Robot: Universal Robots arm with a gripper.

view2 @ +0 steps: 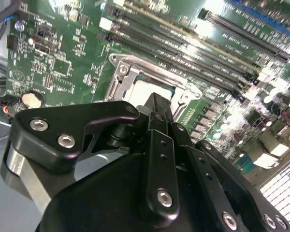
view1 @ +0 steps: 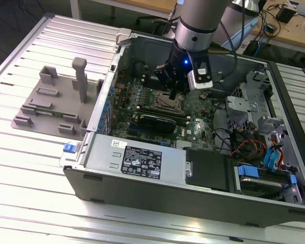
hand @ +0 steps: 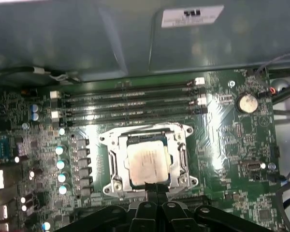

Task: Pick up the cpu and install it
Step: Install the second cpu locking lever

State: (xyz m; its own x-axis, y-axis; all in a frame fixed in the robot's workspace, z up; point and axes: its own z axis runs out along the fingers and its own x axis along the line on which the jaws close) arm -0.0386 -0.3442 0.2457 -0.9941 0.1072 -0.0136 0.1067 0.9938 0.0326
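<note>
The cpu (hand: 147, 163), a pale silver square, lies flat inside the open metal-framed socket (hand: 111, 164) on the green motherboard. My gripper (hand: 157, 192) hangs just above the socket with its black fingers pressed together, and the tips meet the cpu's near edge. In the second wrist view the gripper (view2: 157, 102) points down at the socket (view2: 130, 77), where a strip of the cpu (view2: 144, 90) shows past the tips. The exterior view shows the arm reaching into the open computer case, with the gripper (view1: 174, 94) over the socket (view1: 162, 104).
Memory slots (hand: 130, 99) run beside the socket and a coin battery (hand: 246, 102) sits near it. The case's power supply (view1: 137, 160) and cables (view1: 244, 147) crowd the front and the exterior view's right. A grey fixture tray (view1: 51, 104) lies outside on the slatted table.
</note>
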